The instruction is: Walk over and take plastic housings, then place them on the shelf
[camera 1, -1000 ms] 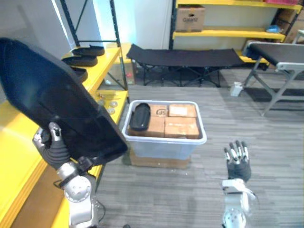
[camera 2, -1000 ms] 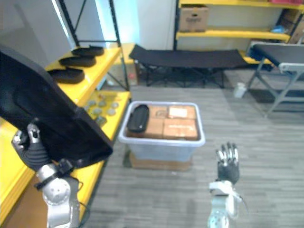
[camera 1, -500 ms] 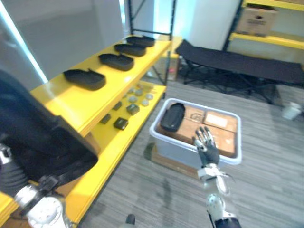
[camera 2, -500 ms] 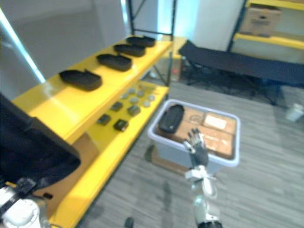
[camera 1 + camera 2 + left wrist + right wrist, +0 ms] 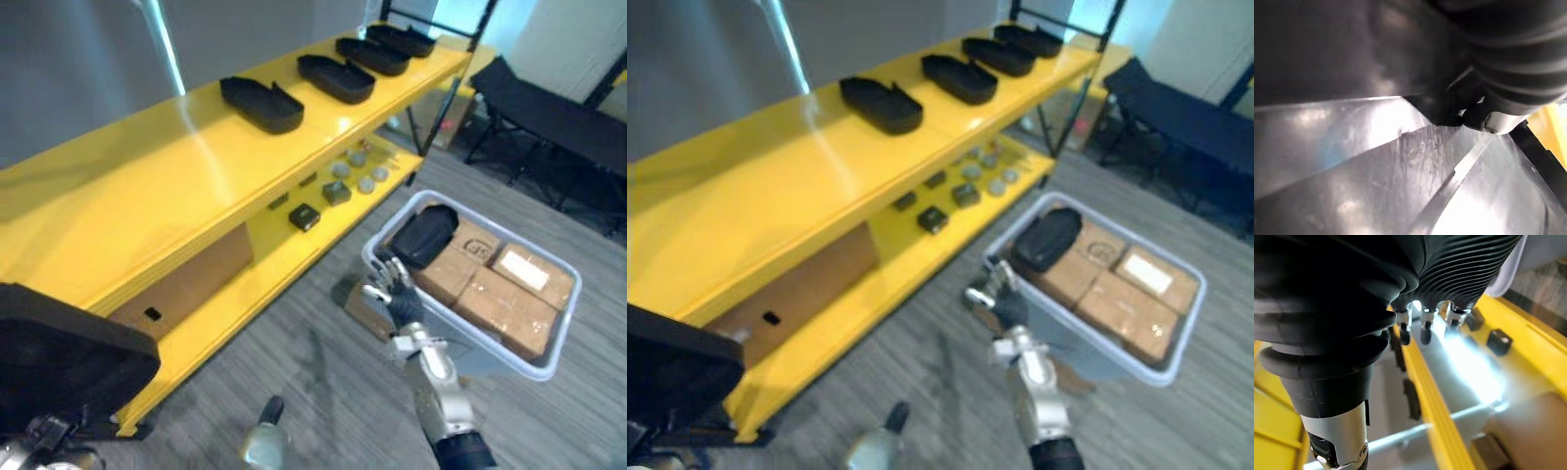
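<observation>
The yellow shelf bears a row of black housings, a large black plastic housing sits low at the left hand, finger state untellable, a smaller housing lies in the white bin, and the right hand hovers before it, fingers released.

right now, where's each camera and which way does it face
Left eye view: head, looking down at long yellow shelf and clear plastic bin; open right robot hand shows.
Right eye view: beside it, same shelf, bin and hand.
Left wrist view: left wrist, close against large black plastic housing; ribbed cover of left robot hand shows.
Right wrist view: right wrist, past its own fingers to the shelf.
</observation>
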Robot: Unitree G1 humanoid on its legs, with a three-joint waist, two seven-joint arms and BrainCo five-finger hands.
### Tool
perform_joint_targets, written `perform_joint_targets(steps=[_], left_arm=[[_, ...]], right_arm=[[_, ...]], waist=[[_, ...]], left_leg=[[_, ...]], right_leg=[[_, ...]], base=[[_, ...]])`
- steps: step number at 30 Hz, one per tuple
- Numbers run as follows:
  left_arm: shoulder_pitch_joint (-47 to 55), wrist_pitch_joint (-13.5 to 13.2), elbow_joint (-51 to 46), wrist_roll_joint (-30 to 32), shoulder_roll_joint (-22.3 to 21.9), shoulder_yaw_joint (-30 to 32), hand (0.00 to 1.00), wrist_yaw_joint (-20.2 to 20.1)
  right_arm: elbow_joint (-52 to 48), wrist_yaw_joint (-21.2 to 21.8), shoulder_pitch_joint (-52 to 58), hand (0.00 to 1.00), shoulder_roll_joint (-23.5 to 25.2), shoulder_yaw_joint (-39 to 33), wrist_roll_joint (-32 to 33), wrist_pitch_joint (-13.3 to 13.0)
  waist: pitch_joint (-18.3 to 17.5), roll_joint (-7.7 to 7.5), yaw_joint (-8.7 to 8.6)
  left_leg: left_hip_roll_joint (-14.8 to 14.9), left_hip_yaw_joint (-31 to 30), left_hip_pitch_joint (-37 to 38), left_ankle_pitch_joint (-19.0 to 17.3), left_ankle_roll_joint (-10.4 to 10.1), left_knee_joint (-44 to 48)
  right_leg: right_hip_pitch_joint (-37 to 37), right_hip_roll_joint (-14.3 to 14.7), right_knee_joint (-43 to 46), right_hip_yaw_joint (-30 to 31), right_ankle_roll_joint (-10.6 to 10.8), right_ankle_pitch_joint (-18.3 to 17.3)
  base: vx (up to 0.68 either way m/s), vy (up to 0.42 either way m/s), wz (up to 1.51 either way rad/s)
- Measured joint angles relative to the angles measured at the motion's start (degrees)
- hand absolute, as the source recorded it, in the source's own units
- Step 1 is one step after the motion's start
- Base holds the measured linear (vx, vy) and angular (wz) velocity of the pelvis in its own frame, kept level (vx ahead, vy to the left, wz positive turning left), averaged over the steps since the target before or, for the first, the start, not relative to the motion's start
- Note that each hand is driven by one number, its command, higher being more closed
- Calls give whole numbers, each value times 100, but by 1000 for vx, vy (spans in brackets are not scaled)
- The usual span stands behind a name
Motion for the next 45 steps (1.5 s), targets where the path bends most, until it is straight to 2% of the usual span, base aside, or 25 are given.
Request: perform_joint_targets(steps=[2,4,6,13,17,19,24,29,34,36,42,45], left_arm=[[2,-107,0,-3,-10,162,100,-10],[3,-269,2,-16,-21,291,100,-44],[15,-377,5,-20,-30,320,100,-110],[-2,-435,5,-134,-33,434,100,-193],[1,-433,4,-94,-32,434,100,-13],[1,-431,1,66,-28,434,100,114],[2,-427,-31,104,58,397,100,95],[18,-392,-120,94,58,366,100,37],[237,-378,-206,59,65,346,100,-29],[229,-380,-207,64,105,250,100,38],[-10,-377,-205,67,346,76,100,337],[-214,-377,-198,98,519,-197,100,356]], right_arm=[[1,-11,-36,0,-15,75,-28,0],[2,-19,-146,0,-11,179,-182,-1],[4,-107,-232,0,-13,179,-246,-3],[6,-237,-355,0,-29,174,-295,-9],[6,-143,-286,0,-32,171,-294,-9],[4,-38,-161,0,-30,173,-293,-9],[7,-6,136,0,-28,175,-381,-5],[9,2,130,0,-23,195,-608,-31],[8,32,143,0,-26,459,-645,-32],[8,37,140,0,-31,499,-636,-46],[284,-47,-292,0,-28,533,-641,-188],[284,-148,-324,0,0,497,-644,-332]], waist=[[38,-8,57],[191,-48,217],[224,-89,305],[382,-139,298],[379,-143,313],[378,-145,316],[334,-190,320],[309,-172,397],[254,-72,407],[193,-62,403],[150,-129,419],[156,-187,367]], left_leg=[[-13,-116,-90,-7,-16,46],[-24,-188,-99,-112,-53,239],[-53,-245,-160,-233,-52,442],[-62,-302,-288,-469,-63,838],[-65,-297,-290,-526,-52,906],[-117,-334,-306,-582,-40,991],[-322,-685,-398,-593,-41,1012],[-352,-664,-379,-630,-13,1077],[-288,-344,-326,-1032,81,1548],[-281,-320,-436,-1082,100,1679],[-306,-384,-944,-1027,115,1759],[-348,-448,-972,-835,200,1427]], right_leg=[[5,26,15,-100,21,-1],[153,68,-13,-206,15,-14],[199,82,-13,-215,20,-45],[277,153,-27,-211,-22,-128],[332,190,-124,-217,-8,-118],[465,248,-254,-345,25,-84],[766,351,-484,-699,131,32],[801,327,-461,-628,126,29],[878,317,-481,-248,39,-24],[820,348,-515,-185,43,-9],[528,454,-697,-197,68,267],[519,447,-684,-197,-159,466]], base=[[-9,-43,29],[11,-36,18],[-7,-6,12],[-49,1,1],[-10,-4,0],[22,-26,22],[60,-46,45],[7,-17,2],[-68,12,-33],[-81,24,-11],[-47,34,10],[-1,68,55]])
